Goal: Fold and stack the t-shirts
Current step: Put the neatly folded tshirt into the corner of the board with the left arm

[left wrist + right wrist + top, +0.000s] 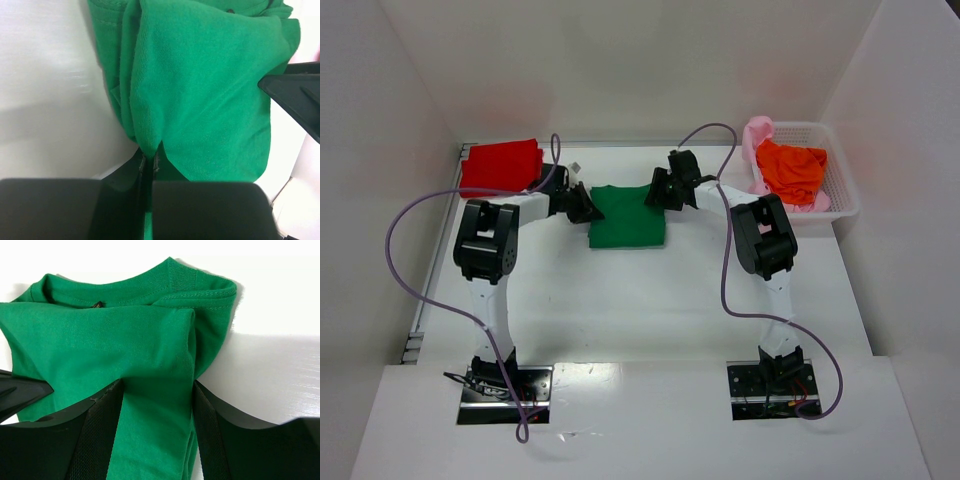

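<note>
**Green t-shirt (627, 220) pinched at 1 edge**

Folded to a rectangle, it lies at the back centre of the table (650, 300), between the 2 arms. Left gripper (149, 161): jaws closed, pinching its left edge. Right gripper (156, 385): jaws apart, straddling a fold at its right edge. Red t-shirt (502, 165) folded, back left. Orange t-shirt (792, 168) and pink t-shirt (757, 140) in basket (842, 195), back right.

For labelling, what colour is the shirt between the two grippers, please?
Green t-shirt; clearest in right wrist view.

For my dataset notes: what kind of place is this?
Likely a robot lab test cell: bare white walls enclose the table, with left arm and right arm bolted at its edge.
</note>
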Robot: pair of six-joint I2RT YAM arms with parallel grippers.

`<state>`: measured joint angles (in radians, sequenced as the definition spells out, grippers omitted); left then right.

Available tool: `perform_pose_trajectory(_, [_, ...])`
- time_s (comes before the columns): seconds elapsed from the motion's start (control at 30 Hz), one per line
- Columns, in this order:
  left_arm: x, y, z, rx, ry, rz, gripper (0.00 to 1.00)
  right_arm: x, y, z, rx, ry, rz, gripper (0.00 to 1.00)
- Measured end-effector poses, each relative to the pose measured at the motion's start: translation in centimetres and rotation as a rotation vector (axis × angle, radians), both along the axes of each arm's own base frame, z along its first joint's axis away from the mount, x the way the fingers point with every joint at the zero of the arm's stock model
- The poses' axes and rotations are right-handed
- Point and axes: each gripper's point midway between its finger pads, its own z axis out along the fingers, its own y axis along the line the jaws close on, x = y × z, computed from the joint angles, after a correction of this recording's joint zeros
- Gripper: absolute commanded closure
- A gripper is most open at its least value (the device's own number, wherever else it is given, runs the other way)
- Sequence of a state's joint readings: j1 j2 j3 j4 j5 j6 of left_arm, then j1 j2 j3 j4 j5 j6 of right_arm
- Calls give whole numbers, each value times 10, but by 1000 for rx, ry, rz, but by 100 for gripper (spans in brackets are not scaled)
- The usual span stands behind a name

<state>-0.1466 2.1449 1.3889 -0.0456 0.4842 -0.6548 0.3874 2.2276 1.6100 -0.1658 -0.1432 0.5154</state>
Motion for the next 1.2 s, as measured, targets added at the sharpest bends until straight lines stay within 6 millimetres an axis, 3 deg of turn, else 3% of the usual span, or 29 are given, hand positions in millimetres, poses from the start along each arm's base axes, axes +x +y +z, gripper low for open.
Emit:
perform_pose_trajectory(0.1, [1,1,2,33,7,-7,100,-1,0,0,0,-1,1,35])
perform_pose_trajectory(0.23, [6,8,7,130,-1,-17,100,-3,-2,6,-11,-8,-4,3])
perform_pose_trajectory(0.43, [31,29,36,276,-68,-9,100,-13,-21,31,-60,-17,-38,0])
perform_pose_trajectory(0.57, [51,47,60,379,-123,8,100,-17,-40,84,-38,-89,-70,0])
perform_pose_trajectory(0.8, [74,86,87,498,-167,70,100,-32,-84,213,13,-336,-142,0])
perform_pose_trajectory(0.9, [85,108,90,554,-167,106,100,-47,-90,244,13,-399,-138,0])
perform_pose_trajectory(1.03, [96,133,87,615,-159,135,100,-67,-100,249,-16,-398,-145,0])
perform_pose_trajectory(1.2, [110,157,88,699,-159,156,100,-98,-113,227,-48,-331,-159,0])
